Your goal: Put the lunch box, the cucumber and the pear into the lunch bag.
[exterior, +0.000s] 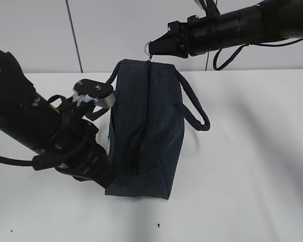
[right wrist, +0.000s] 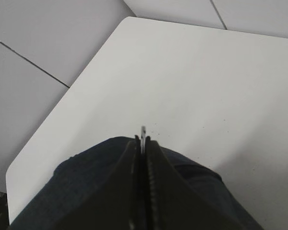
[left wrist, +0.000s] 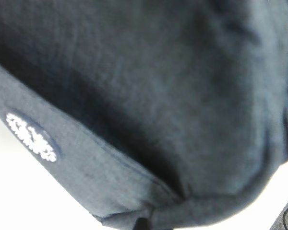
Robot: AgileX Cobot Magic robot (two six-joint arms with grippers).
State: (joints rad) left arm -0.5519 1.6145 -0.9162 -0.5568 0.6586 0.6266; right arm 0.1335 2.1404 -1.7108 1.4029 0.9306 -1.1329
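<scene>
zipped lunch bag [exterior: 146,131] on surface [exterior: 252,166]; no food visible, likely packed. right claw [exterior: 152,48] pinching ring pull [exterior: 148,48]; left claw state untellable.

One lunch bag [exterior: 146,131], two handles [exterior: 194,108], two arms [exterior: 232,27].

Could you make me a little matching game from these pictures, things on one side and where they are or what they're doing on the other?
Things:
1. lunch bag
2. right gripper
3. left gripper
4. ring pull

Descriptions:
A. at the bag's left side, by a bottom corner
B. pinched at the bag's far end
C. shut on the ring
D. dark navy, standing on the white table

Pairs: 1-D, 2-C, 3-A, 4-B
</scene>
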